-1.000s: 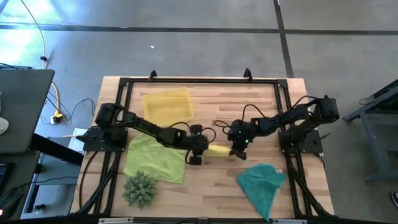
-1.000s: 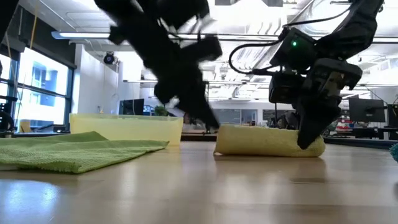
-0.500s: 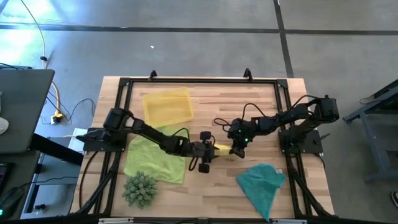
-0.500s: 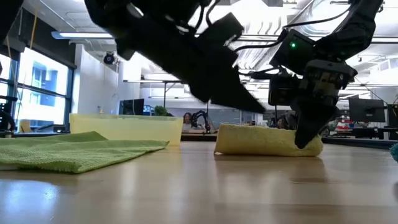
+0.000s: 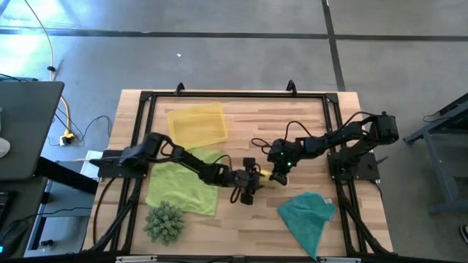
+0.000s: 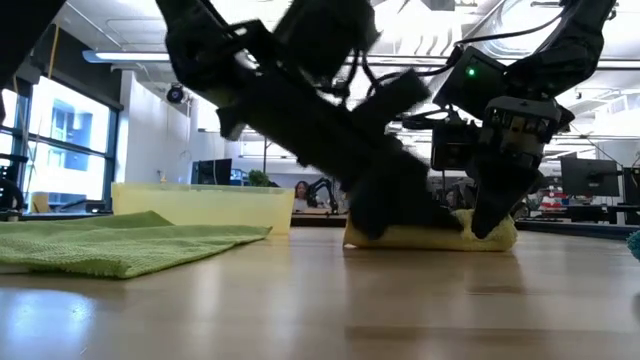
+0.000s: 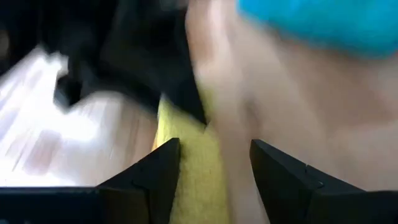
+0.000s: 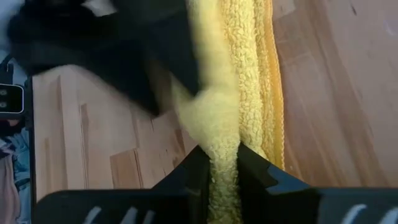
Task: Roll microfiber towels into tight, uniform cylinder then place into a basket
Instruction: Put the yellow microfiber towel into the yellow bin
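The basket [image 5: 196, 124] sits at the back of the table, well away from both grippers, and nothing shows inside it from above; the low view only gives its translucent front wall [image 6: 203, 207], so that's no help with the contents.

The rolled yellow towel [image 5: 260, 176] lies mid-table between the two grippers. The right gripper [image 5: 278, 177] is down on one end of it; its wrist camera shows the fingers [image 8: 252, 169] pinching a fold of the fuzzy yellow cloth [image 8: 239, 93] — a narrow gap, but clearly gripping. The left gripper [image 5: 247, 191] is at the roll's other end; its wrist view has the fingers [image 7: 281, 177] spread wide with yellow cloth [image 7: 189, 180] between them, apparently not clamped.

From above, the green towel [image 5: 181, 185] lies flat behind the left gripper, with a spiky plant ball [image 5: 164, 221] beside it; the teal towel [image 5: 309, 212] is crumpled near the right gripper — the low view [image 6: 113, 246] catches the green one and just a sliver of the teal.
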